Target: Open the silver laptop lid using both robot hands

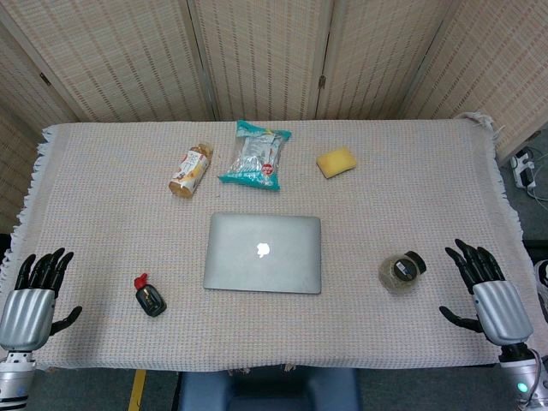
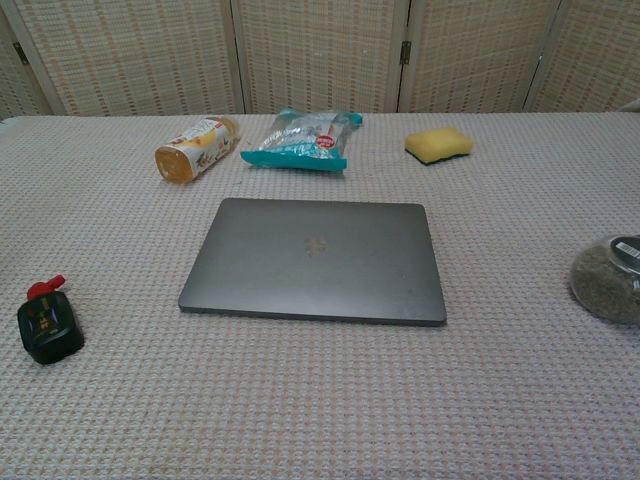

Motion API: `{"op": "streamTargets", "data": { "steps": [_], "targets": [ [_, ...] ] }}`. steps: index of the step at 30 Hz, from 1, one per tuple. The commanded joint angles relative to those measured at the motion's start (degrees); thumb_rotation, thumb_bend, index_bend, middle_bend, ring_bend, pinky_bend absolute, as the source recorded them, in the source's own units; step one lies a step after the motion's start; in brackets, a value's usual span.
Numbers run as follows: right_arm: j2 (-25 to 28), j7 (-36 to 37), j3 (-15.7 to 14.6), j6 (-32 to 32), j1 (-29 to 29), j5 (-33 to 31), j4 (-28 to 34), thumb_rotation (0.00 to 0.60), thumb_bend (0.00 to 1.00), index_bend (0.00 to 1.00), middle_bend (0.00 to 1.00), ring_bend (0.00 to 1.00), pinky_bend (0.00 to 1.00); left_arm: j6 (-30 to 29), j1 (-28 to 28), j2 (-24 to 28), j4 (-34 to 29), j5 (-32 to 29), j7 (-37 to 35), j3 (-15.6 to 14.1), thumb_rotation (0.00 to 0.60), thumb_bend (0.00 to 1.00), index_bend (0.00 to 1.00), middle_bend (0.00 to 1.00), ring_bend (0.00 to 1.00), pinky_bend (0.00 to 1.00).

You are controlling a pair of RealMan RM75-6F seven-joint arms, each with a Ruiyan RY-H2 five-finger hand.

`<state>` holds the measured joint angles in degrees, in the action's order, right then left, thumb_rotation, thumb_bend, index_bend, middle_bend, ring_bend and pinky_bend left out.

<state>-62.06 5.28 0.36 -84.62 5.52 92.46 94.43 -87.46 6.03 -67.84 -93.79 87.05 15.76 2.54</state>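
Observation:
The silver laptop (image 1: 263, 253) lies shut and flat in the middle of the table, logo up; in the chest view the laptop (image 2: 315, 258) fills the centre. My left hand (image 1: 34, 295) hovers at the table's near left corner, fingers spread, holding nothing. My right hand (image 1: 488, 295) is at the near right corner, fingers spread and empty too. Both hands are well apart from the laptop. Neither hand shows in the chest view.
A small black bottle with a red cap (image 1: 149, 296) lies left of the laptop. A round jar (image 1: 402, 271) sits to its right. Behind are a bottle, a teal packet (image 1: 254, 155) and a yellow sponge (image 1: 336, 162). A folding screen stands behind the table.

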Motion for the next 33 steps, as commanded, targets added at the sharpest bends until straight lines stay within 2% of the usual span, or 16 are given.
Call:
{"op": "streamTargets", "data": {
  "steps": [1, 10, 19, 26, 33],
  "targets": [
    [0.0, -0.1, 0.0, 0.1, 0.2, 0.2, 0.1, 0.600, 0.21, 0.00, 0.00, 0.04, 0.00, 0.4, 0.1, 0.0, 0.1, 0.2, -0.8, -0.2, 0.600, 0.24, 0.11, 0.11, 0.13, 0.00],
    [-0.2, -0.2, -0.7, 1.2, 1.2, 2.5, 0.4, 0.600, 0.21, 0.00, 0.00, 0.04, 0.00, 0.1, 0.3, -0.2, 1.4, 1.3, -2.6, -0.2, 0.600, 0.24, 0.12, 0.11, 0.13, 0.00],
    [-1.2, -1.8, -1.1, 5.7, 6.0, 7.6, 2.1, 0.600, 0.21, 0.00, 0.00, 0.04, 0.00, -0.6, 0.7, -0.1, 3.1, 3.8, -5.8, -0.6, 0.600, 0.24, 0.13, 0.13, 0.15, 0.00],
    [-3.9, -5.8, 0.0, 13.8, 12.6, 9.9, 5.8, 0.600, 0.21, 0.00, 0.00, 0.04, 0.00, -0.6, 1.3, 0.0, 4.8, 6.3, -8.5, -1.4, 0.600, 0.24, 0.15, 0.16, 0.18, 0.00],
    [-9.5, -10.1, 3.2, 25.5, 21.0, 5.9, 7.6, 0.600, 0.21, 0.00, 0.00, 0.02, 0.00, -0.6, 1.8, 0.7, 5.9, 9.0, -10.6, -2.5, 0.600, 0.24, 0.16, 0.18, 0.20, 0.00]
  ]
}}
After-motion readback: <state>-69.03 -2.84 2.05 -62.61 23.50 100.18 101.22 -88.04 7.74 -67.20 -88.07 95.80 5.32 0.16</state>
